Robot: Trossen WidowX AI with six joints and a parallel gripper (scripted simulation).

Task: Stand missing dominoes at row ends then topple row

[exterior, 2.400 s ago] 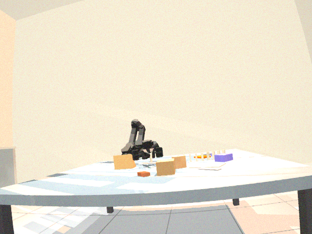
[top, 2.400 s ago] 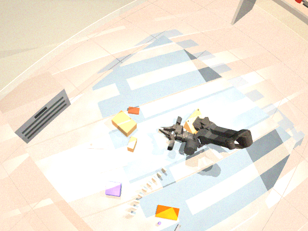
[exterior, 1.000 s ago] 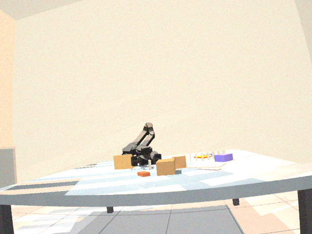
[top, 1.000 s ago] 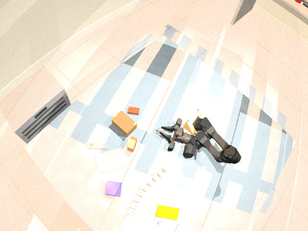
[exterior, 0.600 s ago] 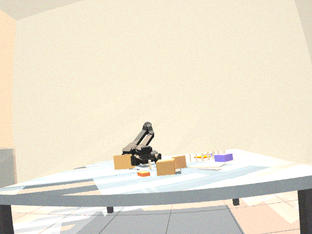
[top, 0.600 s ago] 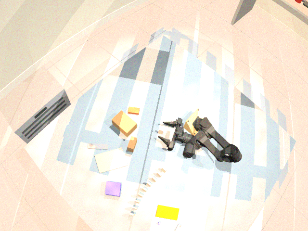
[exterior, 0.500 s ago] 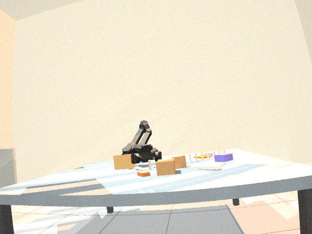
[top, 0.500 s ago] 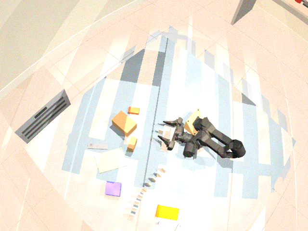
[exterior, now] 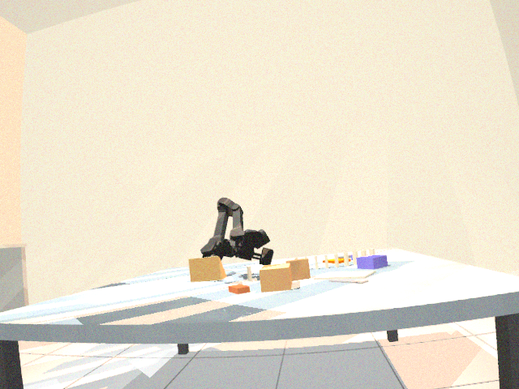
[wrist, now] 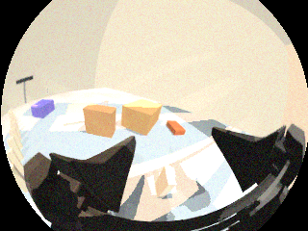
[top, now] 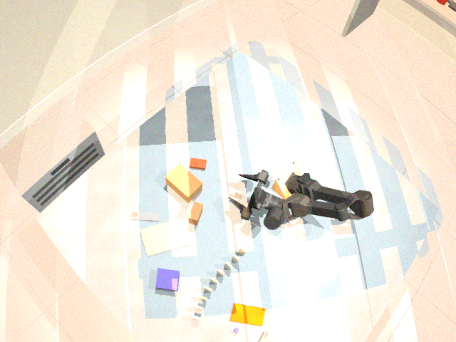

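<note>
My gripper (top: 234, 186) (wrist: 175, 136) is open and empty, its fingers spread wide. A single pale domino (top: 237, 194) (exterior: 249, 273) (wrist: 164, 183) stands upright on the table, apart from the row. In the wrist view it shows low in the gap between the fingers, touching neither as far as I can see. The row of several standing pale dominoes (top: 228, 266) (exterior: 326, 261) curves away toward the bottom in the top view. It shows partly at the left edge of the wrist view. A small pale piece (top: 263, 335) is at the bottom edge, possibly a domino.
Beyond the fingers are a large tan block (top: 183, 182) (wrist: 141, 118), a smaller tan block (top: 196, 212) (wrist: 100, 120) and an orange-red block (top: 198, 163) (exterior: 238, 288). A cream board (top: 162, 238), a purple block (top: 167, 279) and an orange-yellow slab (top: 248, 315) flank the row. A tan wedge (exterior: 205, 269) is beside the arm.
</note>
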